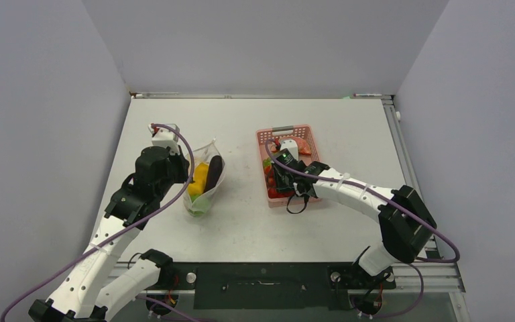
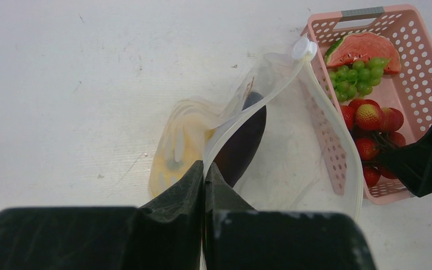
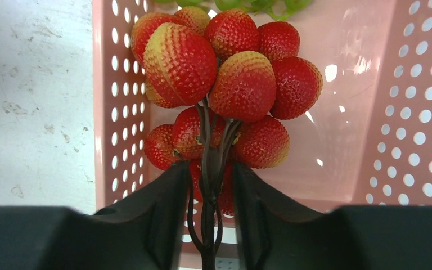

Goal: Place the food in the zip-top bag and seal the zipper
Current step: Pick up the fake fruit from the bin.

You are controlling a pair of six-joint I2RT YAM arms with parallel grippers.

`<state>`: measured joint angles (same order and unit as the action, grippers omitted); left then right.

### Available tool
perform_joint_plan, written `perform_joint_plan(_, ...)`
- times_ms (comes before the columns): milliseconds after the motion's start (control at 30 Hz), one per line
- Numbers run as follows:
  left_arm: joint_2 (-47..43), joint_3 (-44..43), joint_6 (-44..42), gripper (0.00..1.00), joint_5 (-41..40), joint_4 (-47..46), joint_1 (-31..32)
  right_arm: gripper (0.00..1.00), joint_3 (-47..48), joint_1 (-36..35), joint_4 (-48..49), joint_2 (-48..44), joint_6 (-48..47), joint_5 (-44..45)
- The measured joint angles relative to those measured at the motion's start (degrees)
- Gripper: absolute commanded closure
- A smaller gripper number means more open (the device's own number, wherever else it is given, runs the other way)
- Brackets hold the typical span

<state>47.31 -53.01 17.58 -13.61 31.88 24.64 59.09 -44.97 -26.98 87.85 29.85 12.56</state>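
The zip-top bag lies on the desk, at 9 o'clock from the pink basket in the overhead view, with its mouth gaping toward 12 o'clock. The left gripper is clenched on the zipper, its 2 fingers pressed together with the clear strip pinched between them. From there the strip runs up to a white slider at the far corner of the mouth.

Inside the bag, the dark purple eggplant lies lengthwise just under the zipper. A yellow piece sits at 9 o'clock from it, blurred by the plastic. A green piece rests at the bag's closed end, toward 6 o'clock.

The right gripper is down inside the basket at its 6 o'clock end. Its 2 fingers closely bracket the dark stems of a cluster of red fruit, which is dimpled like strawberries. Whether they actually pinch the stems I cannot tell.

Beyond the cluster, toward 12 o'clock in the basket, lie green grapes and a watermelon slice.
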Motion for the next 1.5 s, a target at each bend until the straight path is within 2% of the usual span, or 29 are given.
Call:
perform_joint_plan(133,0.0,0.0,0.02,1.0,0.11,0.02,0.0,0.93,-0.31,0.07,0.2,0.66,-0.44,-0.35)
perform_joint_plan(167,0.0,0.0,0.0,1.0,0.15,0.02,0.0,0.94,-0.42,0.11,0.22,0.66,-0.5,-0.37)
perform_joint_plan(500,0.02,0.0,0.0,1.0,0.17,0.02,0.0,0.95,-0.5,0.33,0.2,0.04,-0.66,0.59)
perform_joint_plan(833,0.02,0.0,0.0,1.0,0.17,0.02,0.0,0.95,0.46,0.31,-1.03,-5.51,-1.11,5.25)
perform_joint_plan(1133,0.02,0.0,0.0,1.0,0.2,0.0,0.0,0.95,7.1,-1.33,-2.36,-7.58,-2.99,8.04)
perform_joint_plan(1500,0.0,0.0,0.0,1.0,0.24,0.02,0.0,0.95,16.55,-8.5,-3.52,-9.29,-6.51,9.05)
